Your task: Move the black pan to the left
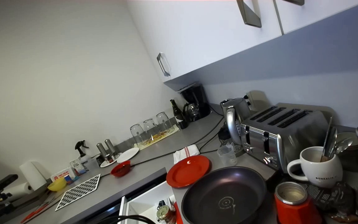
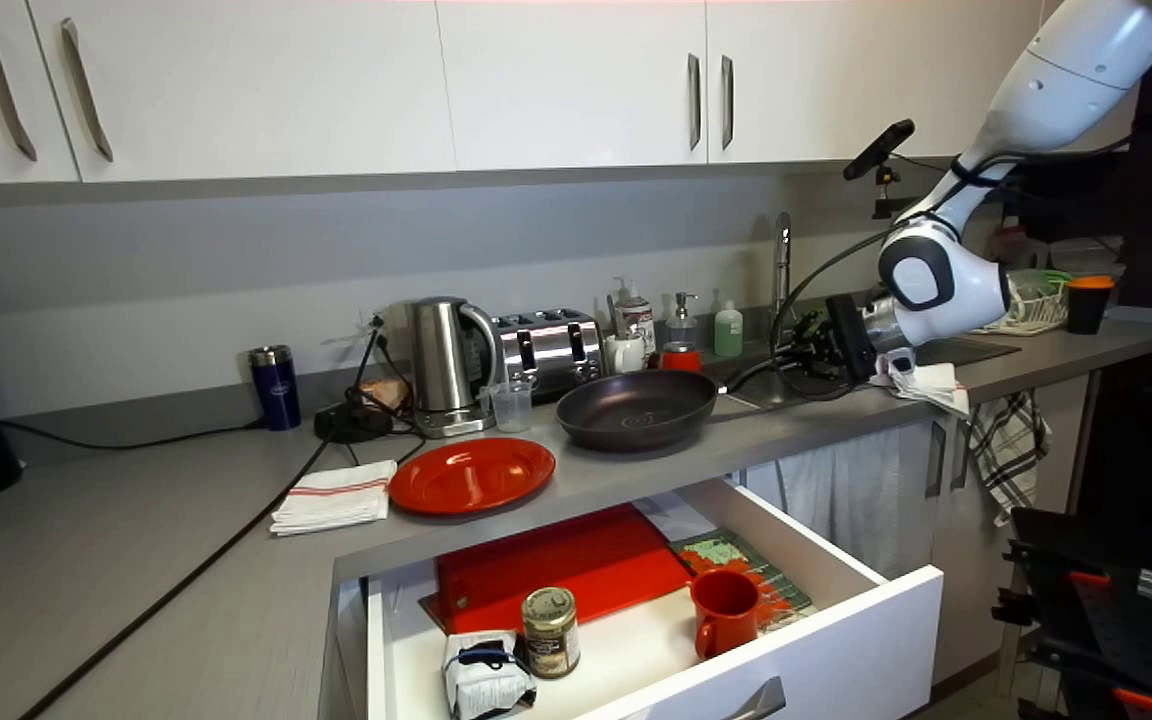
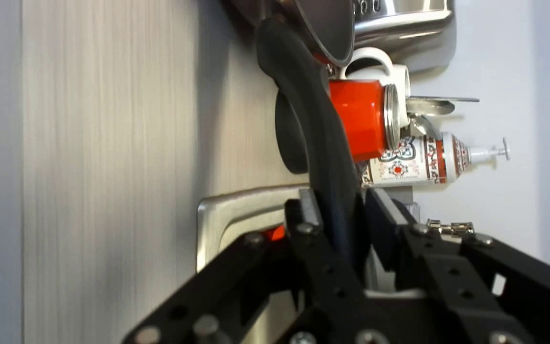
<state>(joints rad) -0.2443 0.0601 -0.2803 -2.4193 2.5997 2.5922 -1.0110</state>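
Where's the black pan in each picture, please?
In an exterior view: the black pan, bottom, right of centre.
In an exterior view: the black pan, near the middle, right of the red plate.
In the wrist view: the black pan, cut off at the top, its handle in the pincer.
All three show the silver toaster too.

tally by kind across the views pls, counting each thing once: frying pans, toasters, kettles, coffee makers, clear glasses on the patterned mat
Frying pan: 1
Toaster: 1
Kettle: 1
Coffee maker: 1
Clear glasses: 3
Total: 7
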